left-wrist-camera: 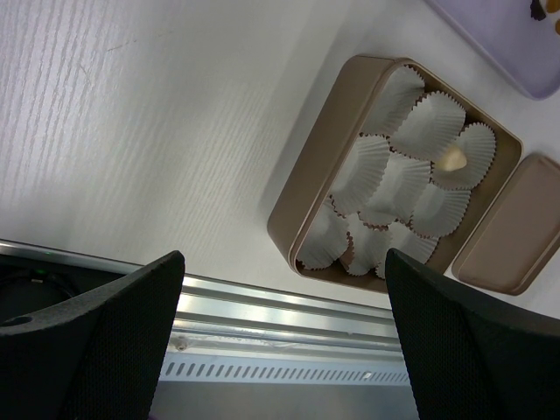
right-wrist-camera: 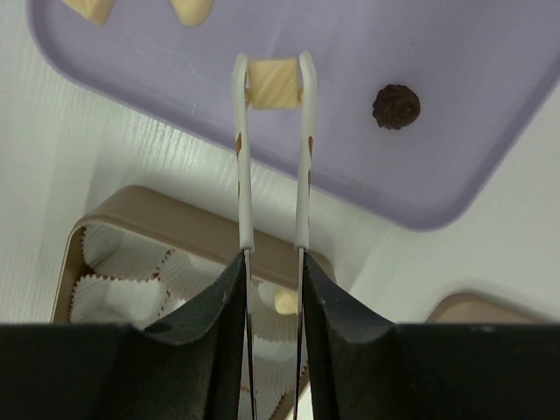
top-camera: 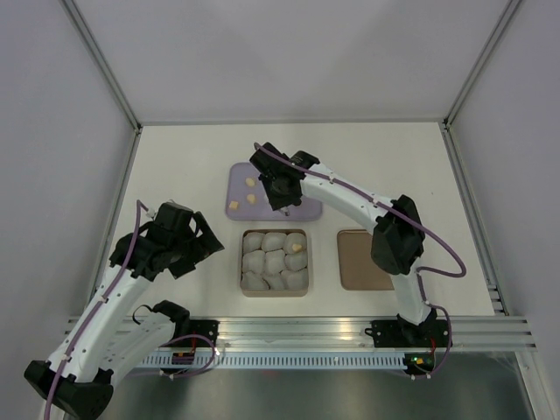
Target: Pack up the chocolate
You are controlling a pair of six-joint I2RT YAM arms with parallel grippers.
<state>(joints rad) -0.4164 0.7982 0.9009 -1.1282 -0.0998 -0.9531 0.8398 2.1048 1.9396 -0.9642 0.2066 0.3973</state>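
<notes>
My right gripper (right-wrist-camera: 273, 262) (top-camera: 280, 188) is shut on a pair of white tweezers (right-wrist-camera: 245, 175). The tweezer tips pinch a pale cream chocolate (right-wrist-camera: 274, 83) over the purple tray (right-wrist-camera: 472, 157) (top-camera: 236, 179). One dark brown chocolate (right-wrist-camera: 396, 106) and three more cream chocolates (right-wrist-camera: 92, 9) (top-camera: 249, 182) lie on that tray. A tan box (top-camera: 245, 236) (left-wrist-camera: 324, 149) holds several white paper cups, and a cream chocolate (top-camera: 296, 248) (left-wrist-camera: 453, 159) sits in one of them. My left gripper (left-wrist-camera: 284, 258) (top-camera: 203, 243) hangs open with nothing in it, left of the box.
The flat brown lid (top-camera: 363, 260) (left-wrist-camera: 507, 236) lies to the right of the box. An aluminium rail (top-camera: 297, 331) (left-wrist-camera: 289, 315) runs along the table's near edge. Grey walls close in the table on three sides.
</notes>
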